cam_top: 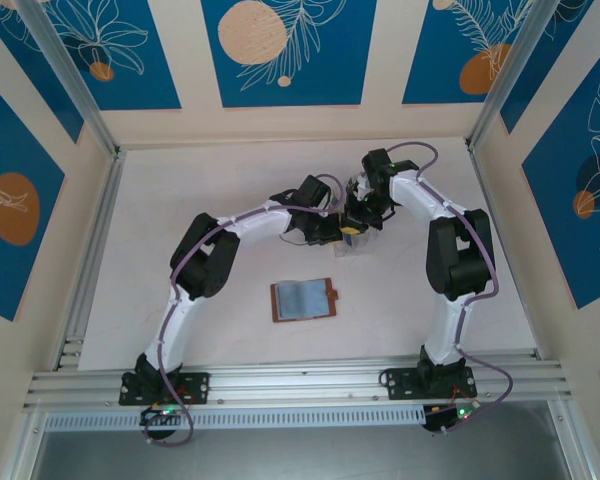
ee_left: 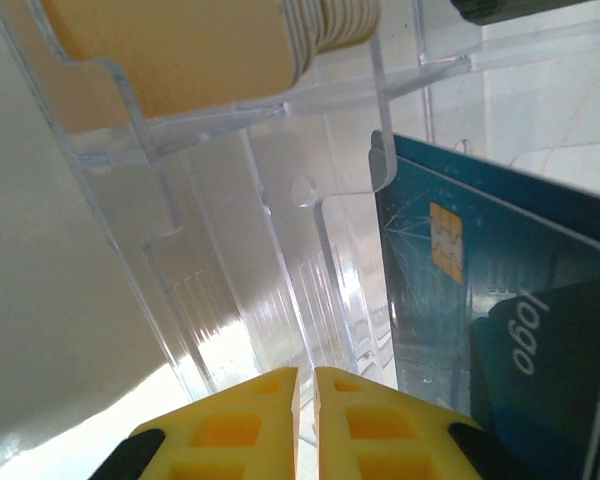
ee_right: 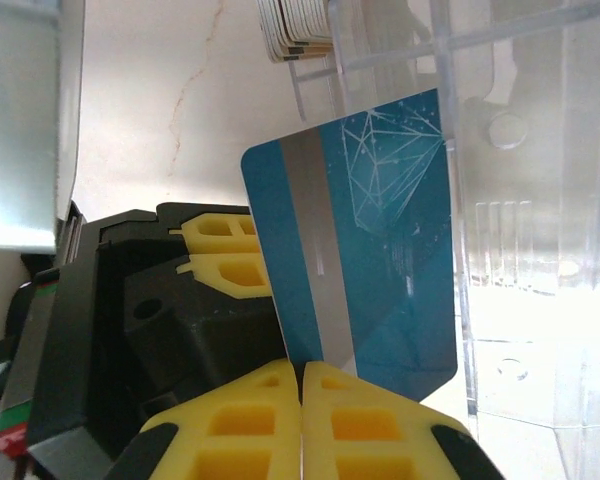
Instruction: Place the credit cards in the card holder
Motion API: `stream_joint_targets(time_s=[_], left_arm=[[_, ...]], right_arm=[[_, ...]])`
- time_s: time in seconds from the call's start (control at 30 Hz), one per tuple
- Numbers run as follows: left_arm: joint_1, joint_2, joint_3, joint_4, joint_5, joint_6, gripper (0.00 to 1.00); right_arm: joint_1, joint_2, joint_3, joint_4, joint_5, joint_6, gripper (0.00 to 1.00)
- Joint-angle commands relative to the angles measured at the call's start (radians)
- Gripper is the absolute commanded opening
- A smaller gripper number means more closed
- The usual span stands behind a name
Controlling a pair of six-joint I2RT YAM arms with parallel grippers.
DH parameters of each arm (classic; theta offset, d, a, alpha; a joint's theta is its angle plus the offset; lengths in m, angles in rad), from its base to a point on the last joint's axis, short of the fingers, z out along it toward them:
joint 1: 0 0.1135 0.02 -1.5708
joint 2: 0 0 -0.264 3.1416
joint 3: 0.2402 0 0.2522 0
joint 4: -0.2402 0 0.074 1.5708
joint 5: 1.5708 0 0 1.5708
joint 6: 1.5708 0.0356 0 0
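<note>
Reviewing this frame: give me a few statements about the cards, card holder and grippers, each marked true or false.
1. The right gripper is shut on a teal card. True.
2. The card holder lies folded shut. False: it lies open on the table, pale pockets up.
3. Cream cards stand in the clear rack. True.
4. The left gripper hovers over the card holder. False: it is at the clear rack, beside the right gripper.

light: bright, even | glare: on clear rack (ee_left: 230, 340) | shadows: faint | focus: nearest foreground seemingly soft
</note>
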Motion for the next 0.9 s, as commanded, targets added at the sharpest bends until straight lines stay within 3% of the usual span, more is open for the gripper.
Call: stream_joint_targets(time_s=[0.0, 0.07, 0.6, 0.87], left_arm=[[-0.033, 0.023, 0.038, 0.000, 0.041, 0.014, 0.12], [-0.032, 0.023, 0.041, -0.003, 0.038, 0.015, 0.12], [-0.019, 0.014, 0.037, -0.013, 0.033, 0.020, 0.12], [0.014, -0.034, -0.003, 0.050, 0.106, -0.025, 0.12]], right_arm=[[0.002, -0.041, -0.014, 0.012, -0.060, 0.017, 0.04], [-0.001, -0.052, -0.018, 0.016, -0.076, 0.019, 0.00], [-0.053, -0.169, -0.078, 0.002, -0.025, 0.023, 0.00], [-0.068, -0.206, -0.068, -0.016, -0.022, 0.017, 0.00]])
